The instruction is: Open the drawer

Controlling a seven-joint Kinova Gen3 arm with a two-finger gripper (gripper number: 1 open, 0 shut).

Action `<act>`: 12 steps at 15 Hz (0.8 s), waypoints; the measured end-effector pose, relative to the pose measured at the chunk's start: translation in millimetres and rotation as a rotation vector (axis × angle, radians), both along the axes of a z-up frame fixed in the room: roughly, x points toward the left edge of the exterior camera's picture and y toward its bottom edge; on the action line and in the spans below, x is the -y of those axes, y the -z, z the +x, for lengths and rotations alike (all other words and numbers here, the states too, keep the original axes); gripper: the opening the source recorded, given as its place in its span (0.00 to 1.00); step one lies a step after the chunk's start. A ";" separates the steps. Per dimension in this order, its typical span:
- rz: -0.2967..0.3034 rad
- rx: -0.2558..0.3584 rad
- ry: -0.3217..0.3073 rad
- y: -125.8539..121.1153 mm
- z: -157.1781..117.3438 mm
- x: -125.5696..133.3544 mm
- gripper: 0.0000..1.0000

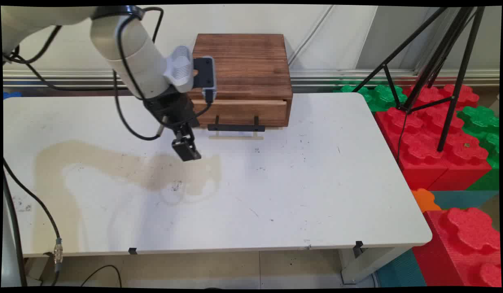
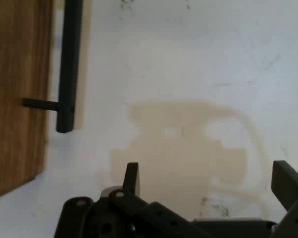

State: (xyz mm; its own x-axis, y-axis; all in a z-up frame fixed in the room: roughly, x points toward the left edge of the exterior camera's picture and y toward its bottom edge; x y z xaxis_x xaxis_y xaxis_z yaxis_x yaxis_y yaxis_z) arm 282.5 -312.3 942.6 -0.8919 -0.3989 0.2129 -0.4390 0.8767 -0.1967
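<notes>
1. 1 gripper (image 1: 186,151) is seen hung over the arm's tan shadow (image 1: 113,167) on the table (image 1: 316,195); in hand view its fingers (image 2: 131,177) are spread wide, nothing held.
2. 1 wooden drawer box (image 1: 243,73) is set at the back, 1 black handle (image 1: 236,127) in front.
3. Only the main view shows 1 tripod (image 1: 438,61) and the red foam blocks (image 1: 434,142).

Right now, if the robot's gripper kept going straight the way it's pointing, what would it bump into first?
Probably the white table itself, on the arm's tan shadow. The open gripper points down at that patch with nothing between. The wooden drawer box and its black handle sit off to one side.
</notes>
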 end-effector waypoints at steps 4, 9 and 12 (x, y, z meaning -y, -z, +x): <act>-0.043 0.016 -0.025 10.2 -8.1 17.4 1.00; -0.090 0.010 -0.035 25.4 -18.5 41.1 1.00; -0.109 0.017 -0.029 34.6 -22.5 55.5 1.00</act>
